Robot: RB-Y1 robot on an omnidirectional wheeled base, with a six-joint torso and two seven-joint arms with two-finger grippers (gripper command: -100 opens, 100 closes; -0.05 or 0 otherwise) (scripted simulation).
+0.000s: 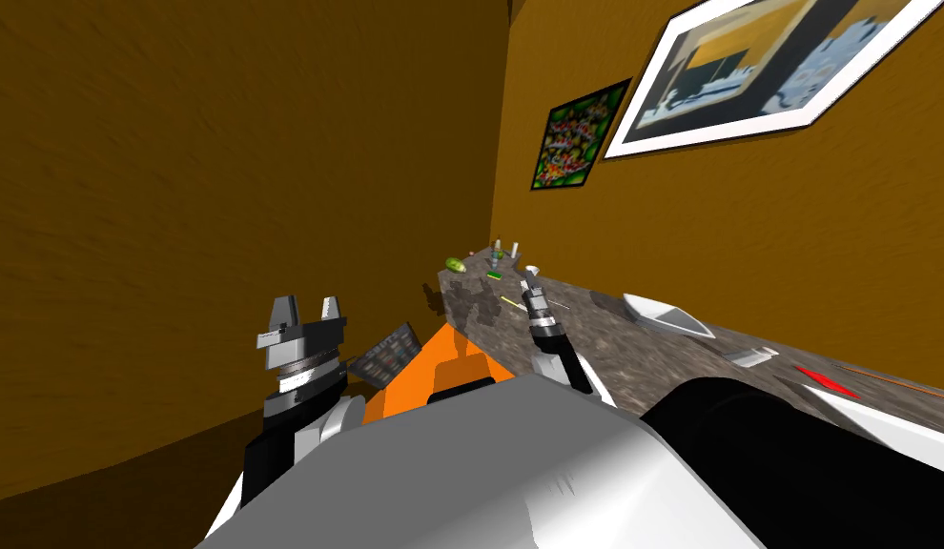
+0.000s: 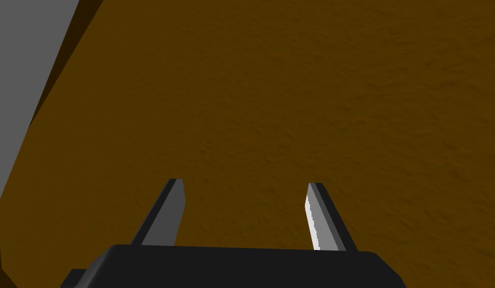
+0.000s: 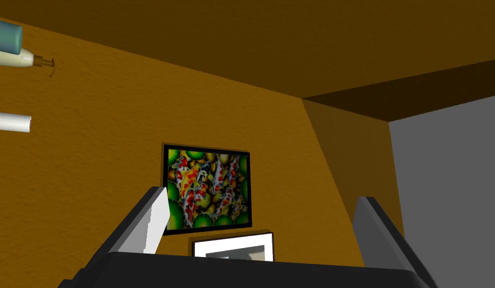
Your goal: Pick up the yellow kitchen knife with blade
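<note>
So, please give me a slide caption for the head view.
Right arm stretched above the speckled countertop, thin yellow knife lying beside it, not yet grasped.

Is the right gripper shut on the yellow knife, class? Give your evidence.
No: the right gripper stands open with nothing between its fingers, while the yellow knife lies on the counter.

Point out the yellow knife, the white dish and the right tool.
yellow knife [image 1: 510,301]: head view, on its thin yellow length.
white dish [image 1: 666,318]: head view, on its white side wall.
right tool [image 3: 261,197]: right wrist view, midway between its open fingertips.
</note>
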